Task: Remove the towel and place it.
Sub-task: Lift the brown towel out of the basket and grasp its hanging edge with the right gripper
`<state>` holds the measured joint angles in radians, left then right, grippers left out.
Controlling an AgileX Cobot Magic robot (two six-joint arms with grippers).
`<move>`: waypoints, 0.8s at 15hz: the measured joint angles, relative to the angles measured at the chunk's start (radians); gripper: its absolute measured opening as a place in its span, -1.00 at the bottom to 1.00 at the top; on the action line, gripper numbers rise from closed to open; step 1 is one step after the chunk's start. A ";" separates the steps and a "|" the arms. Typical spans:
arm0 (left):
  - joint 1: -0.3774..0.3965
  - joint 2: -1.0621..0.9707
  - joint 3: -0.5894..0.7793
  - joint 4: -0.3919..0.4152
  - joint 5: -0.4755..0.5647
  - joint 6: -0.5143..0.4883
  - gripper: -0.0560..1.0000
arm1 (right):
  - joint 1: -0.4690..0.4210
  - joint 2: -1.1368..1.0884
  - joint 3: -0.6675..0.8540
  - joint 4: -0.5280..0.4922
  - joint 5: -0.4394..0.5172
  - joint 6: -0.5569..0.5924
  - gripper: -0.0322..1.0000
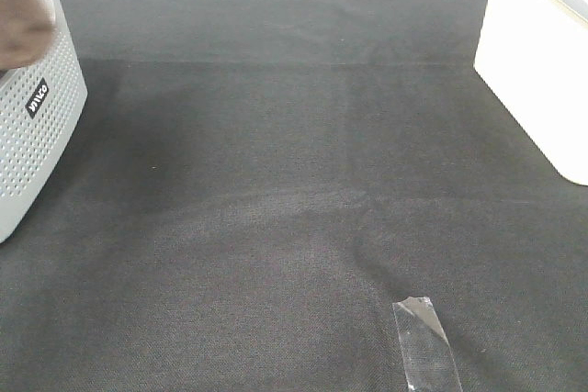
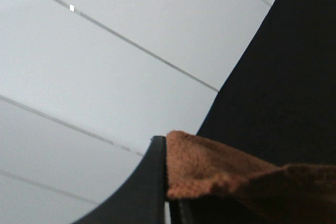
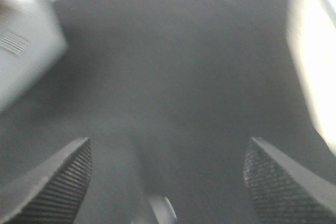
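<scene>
Clamping towel (image 2: 210,166) in left gripper (image 2: 167,153), off tabletop (image 1: 294,181), by basket (image 1: 37,135); right gripper (image 3: 168,171) wide, empty. Probably past removal; yet to place and release.

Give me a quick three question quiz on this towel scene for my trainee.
1. True or false: the right claw is shut on the towel.
2. What does the left claw grip? A the towel, B a bottle, C nothing.
3. Fill in: in the high view, the perforated basket stands at the ___ edge.
Key: 1 false; 2 A; 3 left.
</scene>
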<state>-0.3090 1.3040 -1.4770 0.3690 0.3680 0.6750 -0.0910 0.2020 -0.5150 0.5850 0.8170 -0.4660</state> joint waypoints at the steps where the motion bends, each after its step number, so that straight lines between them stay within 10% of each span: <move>1: -0.056 0.000 0.000 0.000 -0.033 0.036 -0.89 | 0.000 0.057 0.000 0.127 -0.057 -0.135 0.53; 6: -0.207 0.000 0.000 0.007 -0.114 0.104 -0.89 | 0.000 0.460 0.000 0.704 -0.100 -0.967 0.53; 9: -0.236 0.000 0.000 0.007 -0.124 0.104 -0.89 | 0.000 0.748 -0.006 1.033 0.095 -1.402 0.53; 12: -0.260 0.000 0.000 0.007 -0.153 0.104 -0.89 | 0.002 1.095 -0.129 1.143 0.282 -1.611 0.53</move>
<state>-0.5690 1.3040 -1.4770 0.3760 0.2150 0.7790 -0.0890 1.2970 -0.6440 1.7280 1.0990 -2.0770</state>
